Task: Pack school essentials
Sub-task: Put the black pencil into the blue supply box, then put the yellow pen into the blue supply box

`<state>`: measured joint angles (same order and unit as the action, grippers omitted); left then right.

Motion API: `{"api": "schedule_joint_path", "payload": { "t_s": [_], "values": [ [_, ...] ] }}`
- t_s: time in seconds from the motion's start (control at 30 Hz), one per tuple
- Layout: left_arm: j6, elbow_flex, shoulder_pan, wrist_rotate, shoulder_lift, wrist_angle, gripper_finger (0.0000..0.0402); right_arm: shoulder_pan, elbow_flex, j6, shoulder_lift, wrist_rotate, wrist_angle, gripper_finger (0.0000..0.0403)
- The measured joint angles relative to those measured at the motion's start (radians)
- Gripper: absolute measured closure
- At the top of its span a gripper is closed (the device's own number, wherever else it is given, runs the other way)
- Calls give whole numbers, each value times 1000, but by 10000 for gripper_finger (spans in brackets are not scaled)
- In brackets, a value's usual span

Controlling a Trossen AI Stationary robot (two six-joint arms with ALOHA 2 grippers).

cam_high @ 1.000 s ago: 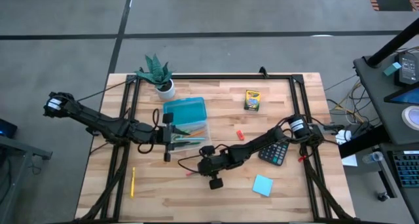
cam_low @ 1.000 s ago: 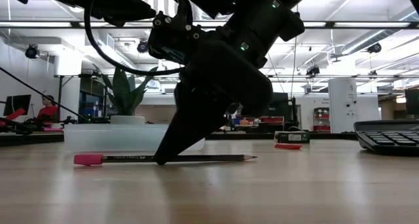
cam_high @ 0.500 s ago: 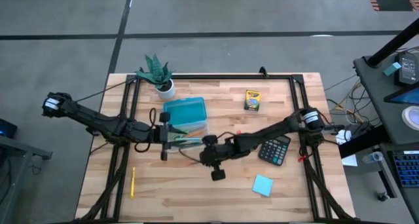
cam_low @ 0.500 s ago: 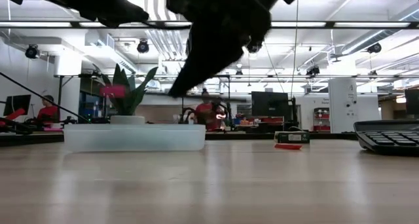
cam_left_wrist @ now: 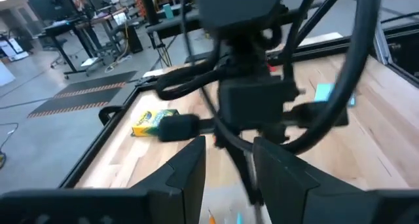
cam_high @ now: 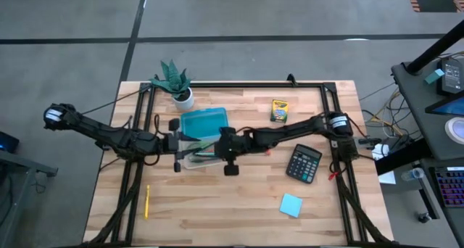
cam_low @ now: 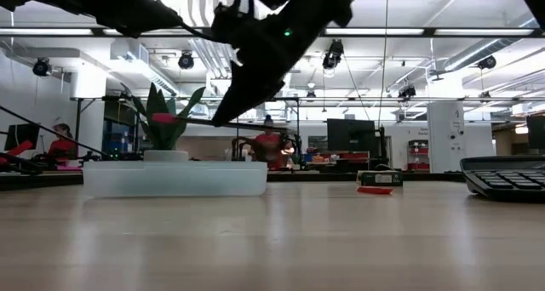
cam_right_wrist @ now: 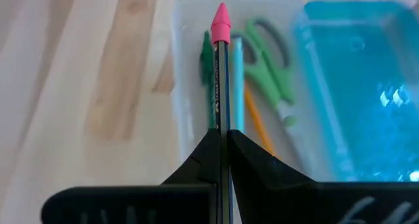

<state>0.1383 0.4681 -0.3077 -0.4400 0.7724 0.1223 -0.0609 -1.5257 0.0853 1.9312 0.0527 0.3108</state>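
My right gripper [cam_right_wrist: 222, 135] is shut on a dark pencil [cam_right_wrist: 220, 73] with a pink eraser [cam_low: 163, 118]. It hovers over the clear box [cam_high: 205, 141], whose teal lid [cam_right_wrist: 357, 99] lies open on the far side. The box holds green-handled scissors [cam_right_wrist: 272, 73], a green pencil [cam_right_wrist: 208, 86], a light blue pen [cam_right_wrist: 237, 86] and an orange pencil [cam_right_wrist: 255, 122]. My left gripper [cam_left_wrist: 229, 178] is open and sits just left of the box, facing the right arm. My right gripper pinches the pencil's shaft [cam_right_wrist: 221, 122] between its two fingers [cam_right_wrist: 252, 158], back from the eraser end. The pencil runs out ahead of the fingertips, eraser [cam_right_wrist: 221, 21] leading. It is lifted clear, roughly level, above the open box.
On the table lie the crayon box [cam_high: 279, 110], a calculator [cam_high: 303, 163], a blue sticky pad [cam_high: 291, 205], a yellow pencil [cam_high: 146, 201] and a small red piece [cam_low: 375, 190]. A potted plant [cam_high: 174, 81] stands at the far left, behind the box. Bare wood lies along the near edge.
My right gripper has lifted the pencil off the table near the middle and carried it up and toward the far left, over the clear box. The pencil has gone from lying flat on the wood to hanging clear above the box. My left gripper has drawn back slightly leftward.
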Motion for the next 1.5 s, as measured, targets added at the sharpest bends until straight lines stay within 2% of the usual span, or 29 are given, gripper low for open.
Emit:
{"api": "schedule_joint_path", "payload": {
  "t_s": [0.33, 0.53, 1.03, 1.13, 1.33, 1.5],
  "values": [
    [1, -19, 0, -15, -27, 0, 288, 66, -217, 132, 157, -2, 18, 390],
    [4, -22, 0, -15, -32, 1, 288, 98, -301, 164, 234, -5, 35, 390],
    [8, -32, 0, -29, -41, 8, 288, 114, -328, 214, 279, 0, 29, 387],
    [9, -33, 0, -33, -42, 22, 288, 114, -328, 213, 278, 0, 27, 364],
    [-22, -36, 0, -33, -36, 57, 288, 116, -326, 204, 275, 0, 25, 293],
    [-110, -37, 0, -33, -9, 84, 288, 112, -326, 221, 255, 0, 84, 264]
  ]
}}
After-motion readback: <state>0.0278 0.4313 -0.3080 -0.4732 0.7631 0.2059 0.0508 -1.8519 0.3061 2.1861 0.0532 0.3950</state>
